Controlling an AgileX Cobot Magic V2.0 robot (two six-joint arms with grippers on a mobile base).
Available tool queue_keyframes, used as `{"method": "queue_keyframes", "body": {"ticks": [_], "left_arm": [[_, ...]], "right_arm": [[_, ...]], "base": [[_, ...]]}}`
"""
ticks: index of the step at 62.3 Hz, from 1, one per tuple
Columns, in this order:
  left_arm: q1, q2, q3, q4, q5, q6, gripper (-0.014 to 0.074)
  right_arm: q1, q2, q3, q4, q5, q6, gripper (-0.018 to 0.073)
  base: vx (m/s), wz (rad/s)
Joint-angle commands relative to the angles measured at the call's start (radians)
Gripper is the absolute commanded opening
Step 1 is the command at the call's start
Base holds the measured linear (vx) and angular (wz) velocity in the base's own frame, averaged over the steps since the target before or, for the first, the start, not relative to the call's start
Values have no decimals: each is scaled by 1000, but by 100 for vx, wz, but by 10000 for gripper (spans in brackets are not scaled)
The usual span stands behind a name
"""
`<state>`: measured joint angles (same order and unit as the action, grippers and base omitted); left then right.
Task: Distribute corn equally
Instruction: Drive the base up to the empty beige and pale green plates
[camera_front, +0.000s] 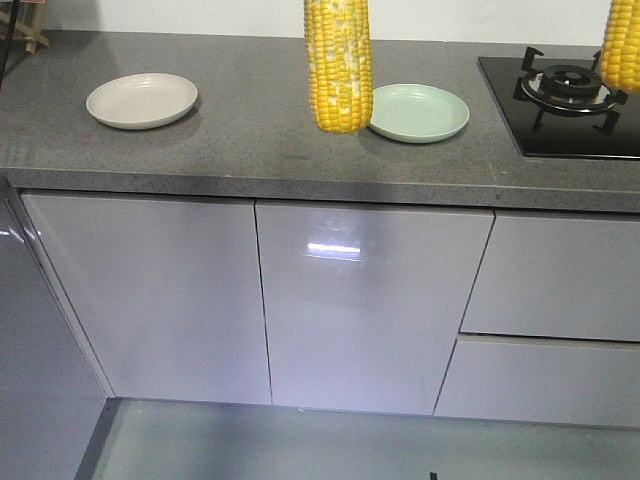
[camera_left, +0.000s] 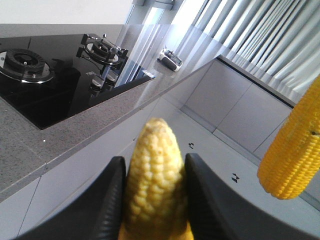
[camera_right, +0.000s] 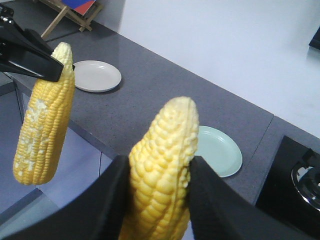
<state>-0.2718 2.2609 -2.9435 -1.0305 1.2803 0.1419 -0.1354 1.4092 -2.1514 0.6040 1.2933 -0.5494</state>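
**Left gripper** (camera_left: 155, 160), left wrist view: two broad fingers (camera_left: 105, 205) in smooth matte black, with rounded tips; each widens from the tip toward the gripper's base. **Right gripper** (camera_right: 159, 161), right wrist view: a matching pair of black fingers (camera_right: 212, 205), plain and unmarked. From the right wrist, the left gripper appears side-on as a black, straight-edged wedge tapering to a blunt tip.

Patchy cob (camera_front: 338, 65), yellow cob (camera_front: 622, 45), green plate (camera_front: 425, 113)
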Motion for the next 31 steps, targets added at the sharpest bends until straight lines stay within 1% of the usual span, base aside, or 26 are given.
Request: {"method": "queue_keyframes", "body": {"ticks": [1, 31], "left_arm": [[0, -69, -67, -57, -28, -11, -7], [0, -69, -67, -57, -28, -11, -7]], "right_arm": [[-6, -15, -21, 23, -19, -3, -4], [-6, -15, -21, 23, -18, -3, -4]], "base": [[4, 9], [6, 7]]}}
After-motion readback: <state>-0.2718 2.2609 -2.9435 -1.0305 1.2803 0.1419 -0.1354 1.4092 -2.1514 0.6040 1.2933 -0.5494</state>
